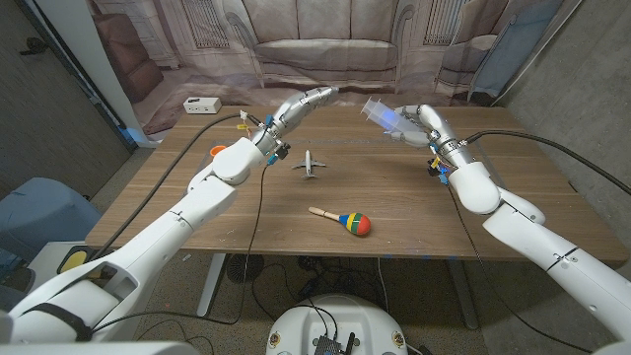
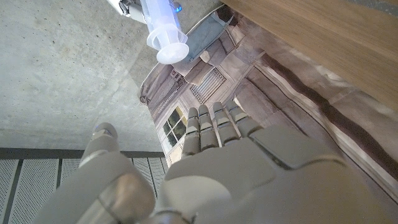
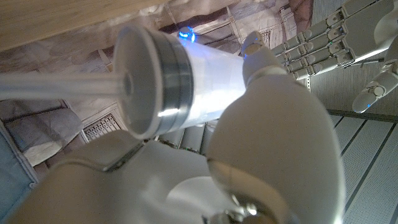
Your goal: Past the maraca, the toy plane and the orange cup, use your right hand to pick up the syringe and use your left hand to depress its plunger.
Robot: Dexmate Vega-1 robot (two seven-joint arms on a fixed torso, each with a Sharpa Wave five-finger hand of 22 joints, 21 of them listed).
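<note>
While both arms are raised over the far half of the wooden table (image 1: 414,212), the items run as follows from the robot's left. White power strip (image 1: 201,105): far left corner of the table. Left hand (image 1: 308,101): lifted above the far edge, fingers extended and held together, gripping nothing, pointing toward the syringe but apart from it. Toy plane (image 1: 311,163): white, standing on the table near its middle, below and between the two hands. Maraca (image 1: 342,219): lying nearer the front edge, wooden handle to the left, red, blue, yellow and green head to the right. Syringe (image 1: 380,113): large, clear, held in the air over the far side of the table, its plunger end toward the left hand. Right hand (image 1: 415,125): fingers wrapped around the syringe barrel, thumb visible against it in the right wrist view.
</note>
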